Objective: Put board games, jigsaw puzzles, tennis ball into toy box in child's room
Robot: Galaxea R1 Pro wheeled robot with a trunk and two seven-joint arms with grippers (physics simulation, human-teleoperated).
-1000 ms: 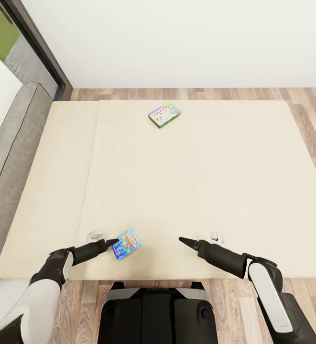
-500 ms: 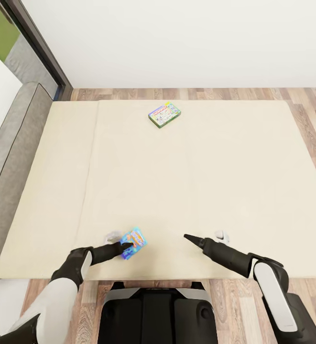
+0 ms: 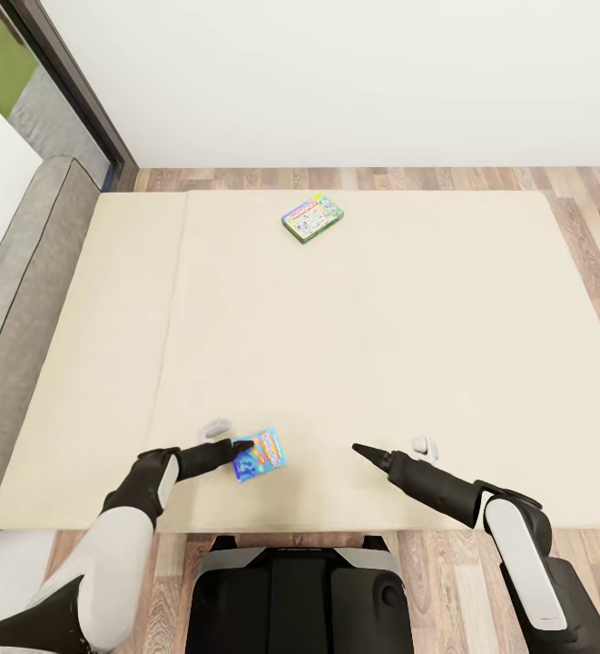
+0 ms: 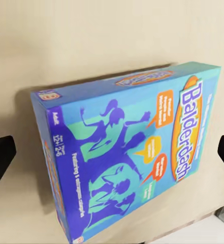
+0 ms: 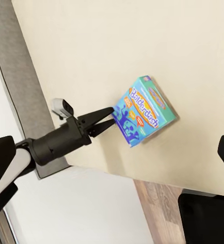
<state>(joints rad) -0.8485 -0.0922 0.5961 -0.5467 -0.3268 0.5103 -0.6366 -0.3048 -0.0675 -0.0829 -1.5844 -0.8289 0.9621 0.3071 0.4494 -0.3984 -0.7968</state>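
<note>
A mostly blue board game lies near the front edge of the bed; its lid reads "Balderdash". My left gripper is open, its fingertips at the box's left edge and touching or nearly touching it. The box looks slightly raised on one side. A second board game, white, green and yellow, lies flat far back on the mattress. My right gripper hovers open and empty over the mattress, to the right of the blue box.
The bed's grey headboard runs along the left. A dark door frame stands at the back left. Wood-plank floor borders the bed behind and on the right, below a white wall. My base is at the bed's front edge.
My left gripper has reached right and a little farther in, and the blue board game has slid right and away with it. The right gripper has edged slightly right.
</note>
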